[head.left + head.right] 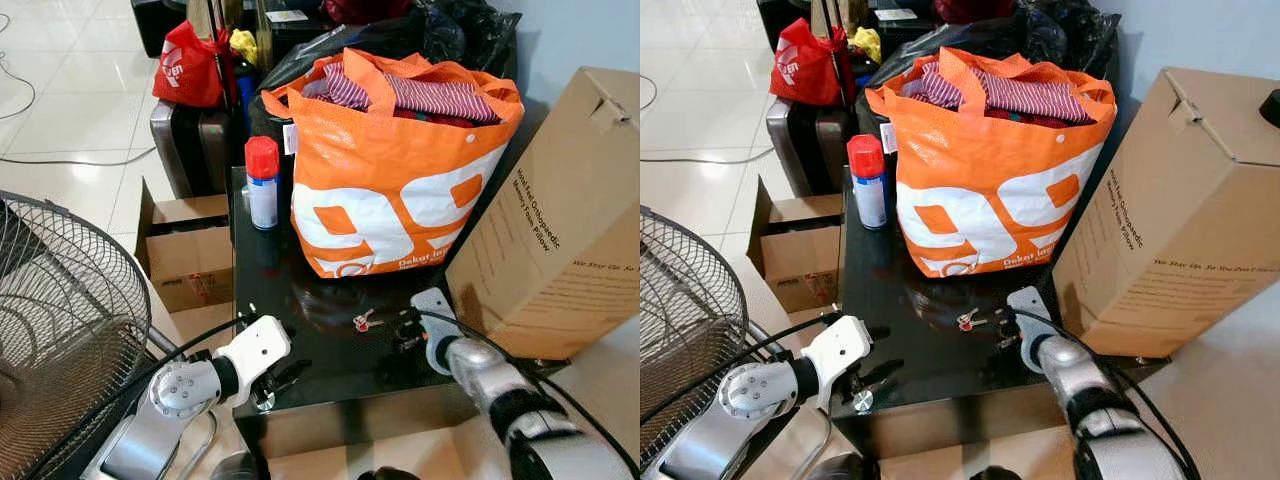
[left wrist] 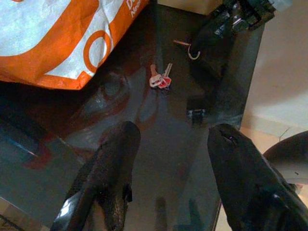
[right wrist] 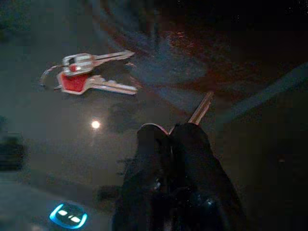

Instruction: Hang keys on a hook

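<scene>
Two silver keys (image 1: 365, 320) on a ring, one with a red head, lie flat on the glossy black table (image 1: 330, 370) in front of the orange bag. My right gripper (image 1: 405, 332) sits just to their right, low over the table, shut on a thin metal hook (image 2: 190, 50). The hook's shaft (image 3: 202, 108) pokes out past the closed fingertips, and the keys (image 3: 86, 77) lie a short way beyond it. My left gripper (image 2: 173, 132) hangs open over the table's front-left corner, its fingers (image 2: 115, 163) pointing at the keys (image 2: 160, 79).
A full orange shopping bag (image 1: 390, 180) and a red-capped spray can (image 1: 262, 185) stand at the back of the table. A tall cardboard box (image 1: 570, 220) leans at the right. A floor fan (image 1: 60, 320), an open carton (image 1: 185, 250) and suitcases (image 1: 190, 140) crowd the left.
</scene>
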Tool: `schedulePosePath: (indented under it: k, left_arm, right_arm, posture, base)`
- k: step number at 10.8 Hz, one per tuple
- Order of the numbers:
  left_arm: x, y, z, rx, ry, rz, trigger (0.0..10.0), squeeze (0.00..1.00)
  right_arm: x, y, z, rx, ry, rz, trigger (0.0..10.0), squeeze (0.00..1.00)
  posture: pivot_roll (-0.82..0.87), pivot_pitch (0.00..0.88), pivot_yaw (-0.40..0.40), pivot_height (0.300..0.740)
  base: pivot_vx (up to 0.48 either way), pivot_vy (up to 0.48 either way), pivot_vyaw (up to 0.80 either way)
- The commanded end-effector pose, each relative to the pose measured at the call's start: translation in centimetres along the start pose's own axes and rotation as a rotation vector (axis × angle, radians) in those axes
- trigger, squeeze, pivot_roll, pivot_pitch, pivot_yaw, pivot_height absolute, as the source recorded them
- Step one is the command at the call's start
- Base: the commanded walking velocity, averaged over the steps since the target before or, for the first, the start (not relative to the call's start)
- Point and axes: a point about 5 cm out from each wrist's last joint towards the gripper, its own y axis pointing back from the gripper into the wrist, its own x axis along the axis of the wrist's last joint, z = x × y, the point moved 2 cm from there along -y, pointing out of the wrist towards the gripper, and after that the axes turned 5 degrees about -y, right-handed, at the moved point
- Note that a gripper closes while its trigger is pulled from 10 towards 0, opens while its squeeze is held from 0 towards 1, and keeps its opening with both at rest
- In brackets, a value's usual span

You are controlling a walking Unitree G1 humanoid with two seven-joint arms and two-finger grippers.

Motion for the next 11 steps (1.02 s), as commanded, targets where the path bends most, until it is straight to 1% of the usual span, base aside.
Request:
schedulePosePath:
  k: [1, 2, 3, 4, 5, 6, 9, 10, 11]
  left_arm:
    - [0.3, -0.1, 0.0, -0.005, -0.013, 0.011, 10.0, 0.00]
    - [0.2, 0.0, 0.1, -0.006, -0.011, 0.009, 10.0, 0.00]
    - [0.2, -0.1, 0.2, -0.008, -0.012, 0.010, 10.0, 0.00]
    - [0.2, -0.1, 0.2, -0.008, -0.017, 0.014, 10.0, 0.00]
    - [0.4, -0.1, 0.1, -0.002, -0.019, 0.023, 10.0, 0.00]
    - [1.0, -0.3, -0.4, 0.022, -0.016, 0.056, 10.0, 0.00]
    - [1.9, -1.0, -0.6, 0.016, -0.012, 0.090, 10.0, 0.00]
    - [2.5, -1.2, -0.9, 0.036, 0.004, 0.122, 10.0, 0.00]
    - [2.8, -1.2, -1.5, 0.060, 0.008, 0.139, 10.0, 0.08]
  right_arm:
    - [-0.4, 0.2, 0.0, 0.038, -0.037, -0.008, 0.0, 0.00]
    - [-0.7, 0.6, -1.1, 0.161, -0.096, -0.001, 0.0, 0.00]
    - [-0.5, 0.9, -1.8, 0.239, -0.170, 0.031, 0.0, 0.00]
    - [0.6, 1.4, -2.4, 0.307, -0.280, 0.102, 0.0, 0.00]
    - [1.0, 1.7, -2.4, 0.319, -0.335, 0.134, 0.0, 0.00]
    - [1.8, 2.3, -2.5, 0.336, -0.412, 0.179, 0.0, 0.00]
    - [2.2, 3.3, -2.6, 0.355, -0.435, 0.189, 0.0, 0.00]
    - [2.6, 3.8, -2.7, 0.367, -0.434, 0.197, 0.0, 0.00]
    - [3.2, 4.3, -2.5, 0.350, -0.411, 0.229, 0.0, 0.00]
  posture:
    - [0.01, 0.050, -0.054, 0.740]
    - [0.01, 0.041, -0.053, 0.740]
    - [0.01, 0.037, -0.052, 0.740]
    - [0.00, 0.034, -0.049, 0.740]
    - [0.00, 0.035, -0.049, 0.740]
    - [0.00, 0.037, -0.049, 0.740]
    - [-0.01, 0.041, -0.047, 0.740]
    - [-0.01, 0.040, -0.049, 0.740]
    - [-0.01, 0.039, -0.049, 0.740]
  base:
    - [0.000, 0.000, 0.00]
    - [0.000, 0.000, 0.00]
    - [0.000, 0.000, 0.00]
    - [0.000, 0.000, 0.00]
    - [0.000, 0.000, 0.00]
    - [0.000, 0.000, 0.00]
    - [0.000, 0.000, 0.00]
    - [0.000, 0.000, 0.00]
    - [0.000, 0.000, 0.00]
